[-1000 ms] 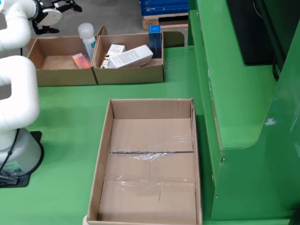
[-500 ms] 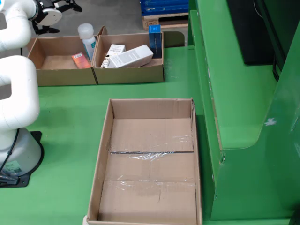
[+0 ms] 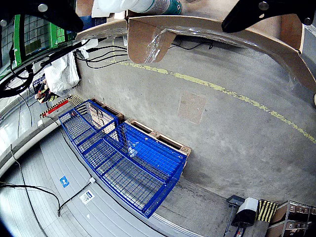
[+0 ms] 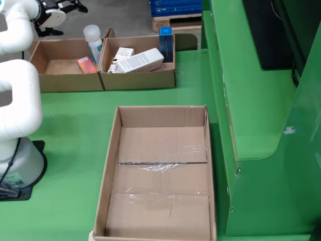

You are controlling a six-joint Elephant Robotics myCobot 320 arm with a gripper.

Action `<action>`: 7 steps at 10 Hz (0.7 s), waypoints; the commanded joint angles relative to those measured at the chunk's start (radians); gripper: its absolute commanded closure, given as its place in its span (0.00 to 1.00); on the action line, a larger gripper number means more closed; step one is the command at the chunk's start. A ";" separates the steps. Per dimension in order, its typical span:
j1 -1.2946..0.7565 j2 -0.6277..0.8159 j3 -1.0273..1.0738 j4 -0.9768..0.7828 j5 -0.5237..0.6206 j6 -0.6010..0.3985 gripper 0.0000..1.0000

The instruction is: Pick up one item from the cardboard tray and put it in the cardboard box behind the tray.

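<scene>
- The tool (image 4: 67,19) is hanging high over the far left corner of the left tray (image 4: 65,81). In the wrist view its two black fingers (image 3: 49,12) are standing wide apart and gripping nothing.
- The white bottle (image 4: 93,41) is standing upright against the wall shared by the two trays. My judgement is that a sideways approach is risking a topple, since it is tall and narrow.
- The orange item (image 4: 86,65) is lying in the left tray's right corner, near the bottle; a finger is likely catching the tray wall there.
- The right tray (image 4: 140,81) is holding a white carton (image 4: 140,60) leaning on a smaller box (image 4: 122,53), with a blue box (image 4: 166,42) standing at the rim. Lifting one is probably shifting its neighbours.
- The empty cardboard box (image 4: 113,165) is sitting well apart across the green counter (image 4: 65,130). Its opening is offering wide room.
- The robot's own arm (image 4: 17,95) is crowding the left side and a raised green step (image 4: 251,100) is flanking the right.
</scene>
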 commanded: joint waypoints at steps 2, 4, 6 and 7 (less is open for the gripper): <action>-0.060 0.063 0.028 0.013 -0.013 -0.126 0.00; -0.106 0.109 0.028 0.013 -0.013 -0.199 0.00; -0.146 0.163 0.028 0.013 -0.013 -0.245 0.00; -0.161 0.176 0.028 0.013 -0.013 -0.239 0.00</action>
